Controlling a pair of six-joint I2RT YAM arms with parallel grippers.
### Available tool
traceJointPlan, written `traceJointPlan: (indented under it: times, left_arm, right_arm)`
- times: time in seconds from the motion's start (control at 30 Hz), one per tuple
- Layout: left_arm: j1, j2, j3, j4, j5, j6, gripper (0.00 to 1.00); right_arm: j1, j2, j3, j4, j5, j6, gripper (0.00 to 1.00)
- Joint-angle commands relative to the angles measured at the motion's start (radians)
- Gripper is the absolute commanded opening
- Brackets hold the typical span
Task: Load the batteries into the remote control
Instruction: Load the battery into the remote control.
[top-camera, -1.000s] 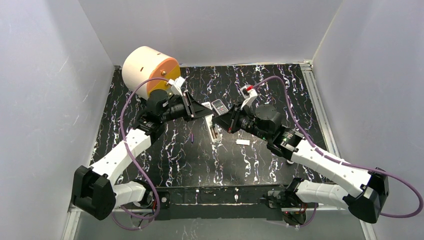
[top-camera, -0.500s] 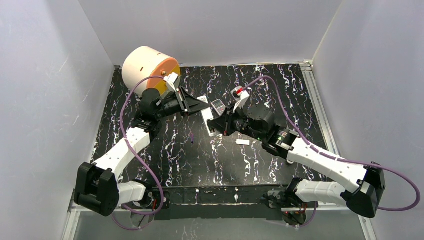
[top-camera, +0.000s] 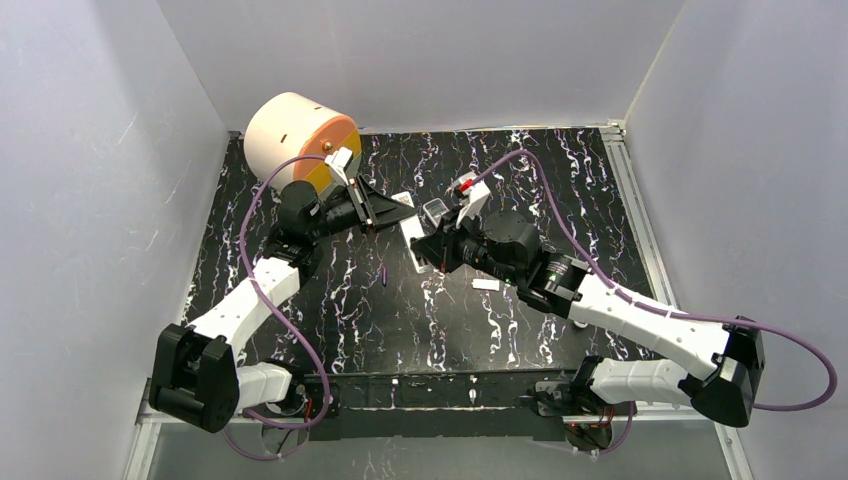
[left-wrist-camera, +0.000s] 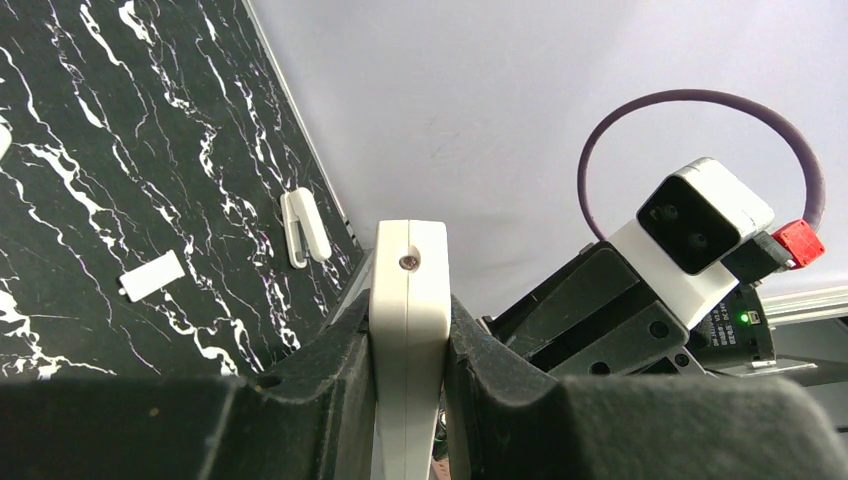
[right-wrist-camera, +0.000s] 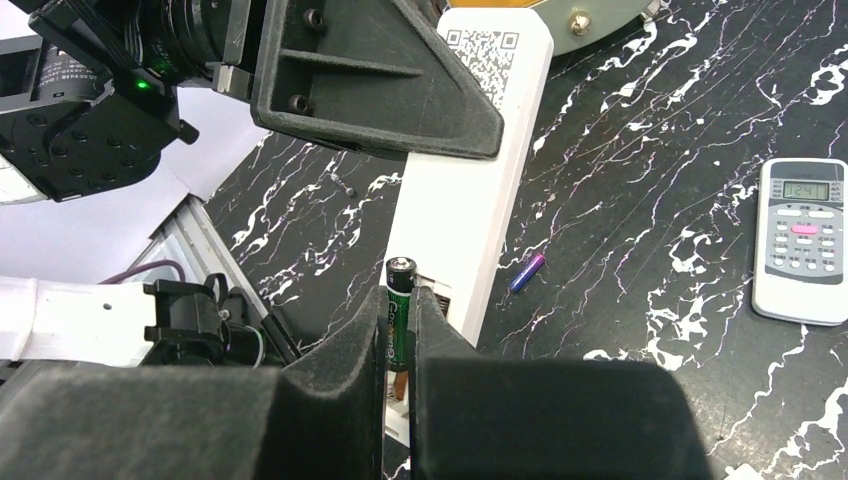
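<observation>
1. Green batt (right-wrist-camera: 400, 272): pinched tight in my right gripper (right-wrist-camera: 401, 305), cap end poking up past the tips. It's up off the table, over its middle, just beside the open bay end of the white remote (right-wrist-camera: 470, 200). Can't tell if it touches the bay yet.
2. Risk: the pinch sits on a round, slick body. If I push the batt in at an angle against the spring, it prob pivots or squirts out, then rolls off across the table.
3. Risk: polarity. Can't read the bay marks from here, so it might go in the wrong way round.
4. White remote: my left gripper (left-wrist-camera: 408, 330) is clenched on its broad faces, holding it in the air w/ the QR label end nearest that gripper. A side push from the batt could slide or twist it in that hold, and the bay would drift off line.
5. Risk: both wrists are v. close together here. A small overshoot knocks finger on finger and jars both holds.
6. Purple batt (right-wrist-camera: 527, 271) lies loose on the table under the work, left of centre. A dropped part or a low sweep would send it rolling.
7. Loose white cover (top-camera: 485, 285) and the grey remote (right-wrist-camera: 803, 240) lie near on the table, so a low retreat could shove them.
</observation>
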Motion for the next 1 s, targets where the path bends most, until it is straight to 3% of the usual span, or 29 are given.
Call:
traceJointPlan:
  times: [0.0, 0.13, 0.3, 0.97]
  left_arm:
    - [-0.003, -0.026, 0.007, 0.104, 0.037, -0.093, 0.00]
    - [0.003, -0.030, 0.001, 0.126, 0.031, -0.120, 0.00]
    - [0.008, -0.032, -0.005, 0.132, 0.018, -0.122, 0.00]
    - [0.008, -0.052, -0.013, 0.135, 0.006, -0.112, 0.00]
  right_arm:
    - [0.019, 0.003, 0.038, -0.045, 0.049, -0.037, 0.15]
    - [0.022, -0.007, 0.046, -0.059, 0.068, -0.038, 0.22]
    - [0.024, -0.030, 0.055, -0.057, 0.081, -0.039, 0.37]
    - [0.023, -0.061, 0.113, -0.021, 0.169, -0.018, 0.61]
